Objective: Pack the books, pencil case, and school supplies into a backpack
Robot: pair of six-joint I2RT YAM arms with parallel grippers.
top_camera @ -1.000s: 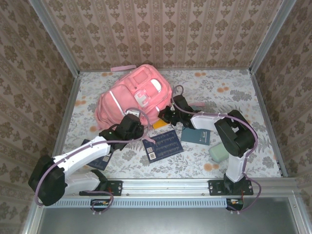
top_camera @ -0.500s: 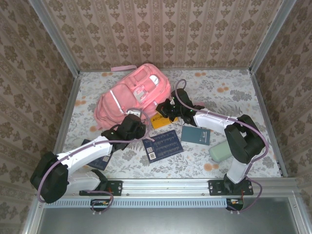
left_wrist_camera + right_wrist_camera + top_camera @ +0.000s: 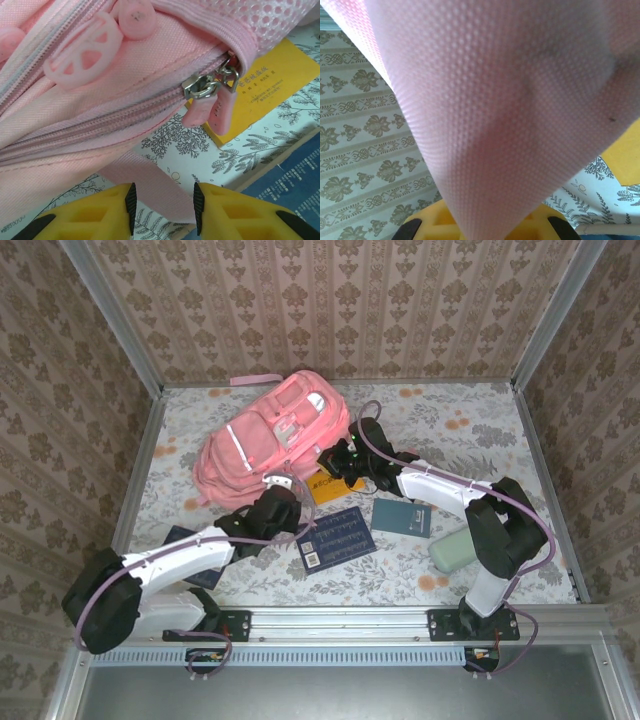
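Our left gripper (image 3: 162, 212) hangs with its fingers spread just near of the backpack's (image 3: 272, 435) zipper pulls (image 3: 210, 97), a pink strap (image 3: 150, 182) crossing the gap below. Our right gripper (image 3: 334, 462) sits at the backpack's right edge, mesh draped over its fingers (image 3: 432, 226) (we cannot tell whether they pinch it). The yellow book (image 3: 330, 490) is tucked against that edge. The navy book (image 3: 335, 535), teal notebook (image 3: 402, 517) and pencil case (image 3: 452, 548) lie nearer, rightward.

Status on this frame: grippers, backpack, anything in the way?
Left gripper jaws open near the zipper pulls. Right gripper pinching backpack mesh. Zipper closed; yellow book tucked against backpack.
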